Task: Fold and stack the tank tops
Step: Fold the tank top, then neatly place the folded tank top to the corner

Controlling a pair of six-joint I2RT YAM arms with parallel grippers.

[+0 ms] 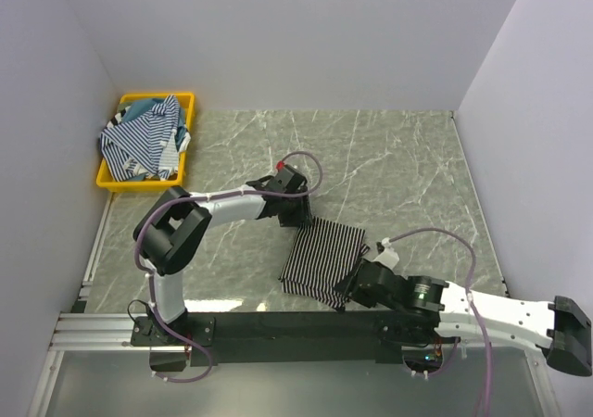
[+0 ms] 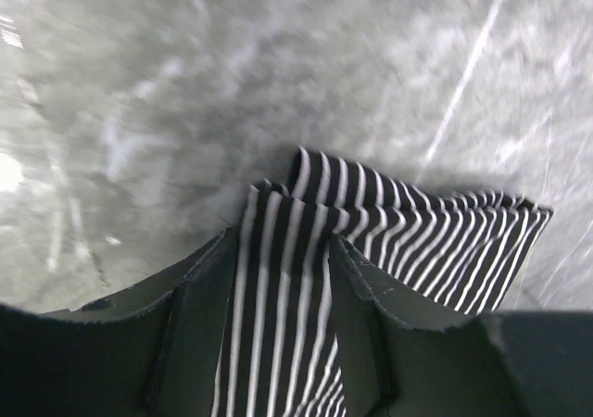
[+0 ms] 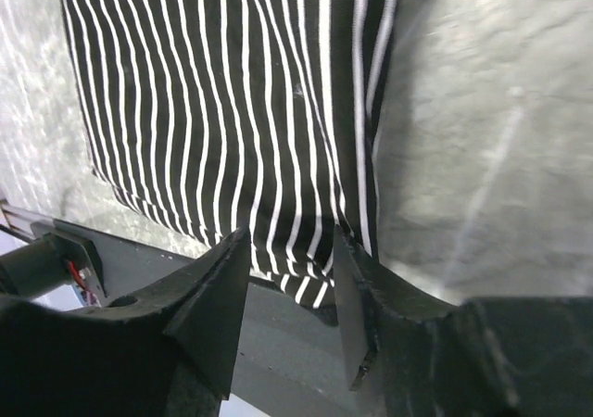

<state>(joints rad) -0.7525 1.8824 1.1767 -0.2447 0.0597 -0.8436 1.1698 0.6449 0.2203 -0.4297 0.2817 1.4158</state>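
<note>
Black striped tank top (image 1: 322, 252): edge between left gripper's part-open fingers; right gripper (image 3: 291, 241) straddles corner, hold unclear.

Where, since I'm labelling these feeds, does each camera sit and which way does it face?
Top external: above and behind the bases, looking down on the table, bin and striped top; both arms show, left gripper and right gripper at the top's opposite corners.
Left wrist: on the left arm, looking past its fingers at the top's folded edge; cloth between them.
Right wrist: on the right arm, looking past its fingers at the top's near edge.
Shared: all three see the striped top and table.
</note>
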